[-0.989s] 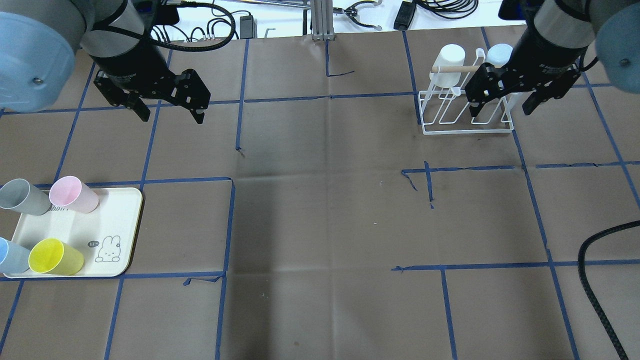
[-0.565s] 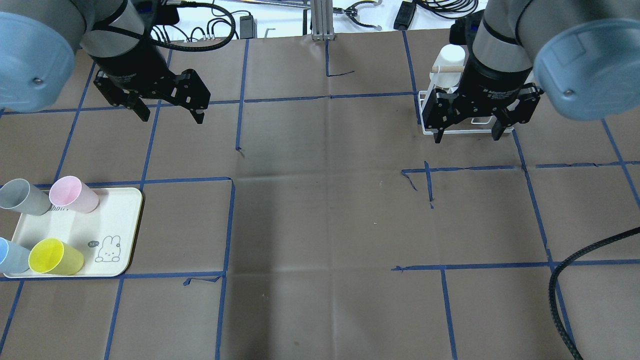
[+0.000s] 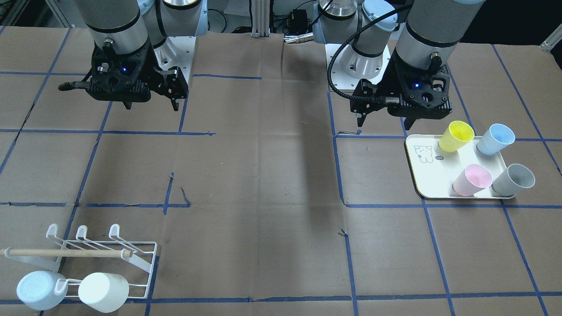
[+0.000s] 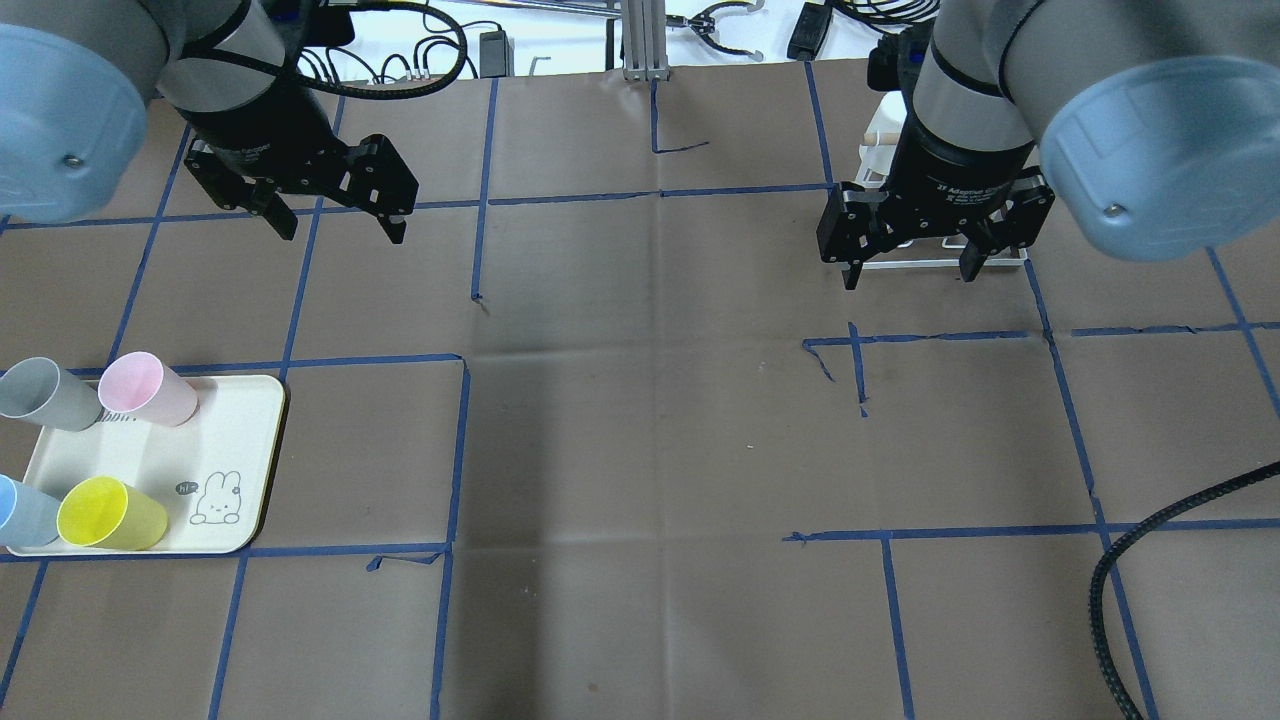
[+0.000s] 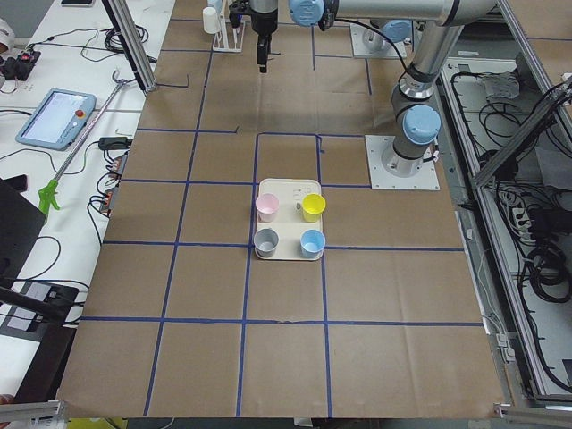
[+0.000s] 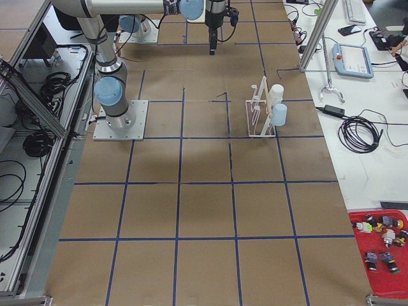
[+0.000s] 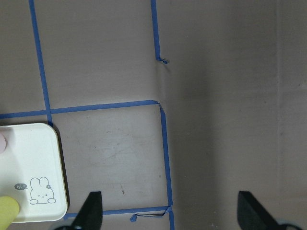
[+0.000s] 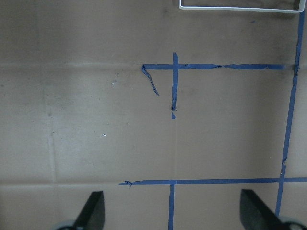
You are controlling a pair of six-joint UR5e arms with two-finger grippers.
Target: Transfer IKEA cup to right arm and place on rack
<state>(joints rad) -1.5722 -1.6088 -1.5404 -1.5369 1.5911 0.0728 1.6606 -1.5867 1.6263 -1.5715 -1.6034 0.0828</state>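
Note:
Several IKEA cups stand on the cream tray [image 4: 235, 440] at the left: yellow [image 4: 110, 513], pink [image 4: 150, 388], grey [image 4: 40, 393] and blue [image 4: 18, 510]. My left gripper [image 4: 340, 235] hangs open and empty beyond the tray; its wrist view shows the tray corner [image 7: 45, 143] and the edges of the yellow and pink cups. The white wire rack [image 3: 131, 254] with its wooden dowel [image 3: 66, 253] carries a white cup [image 3: 103, 292] and a light blue cup [image 3: 37, 289]. My right gripper [image 4: 908, 278] is open and empty, just on the near side of the rack [image 4: 940, 264], which its arm mostly hides.
Brown paper with a blue tape grid [image 4: 660, 400] covers the table. A black cable [image 4: 1130, 580] loops in at the near right. Plugs and wires lie along the far edge [image 4: 450, 50]. A red bin [image 6: 382, 248] with small parts sits off the table.
My right arm has swung off the rack toward the middle and the near side, and its gripper stays open. The left arm has barely shifted. The cups have not moved.

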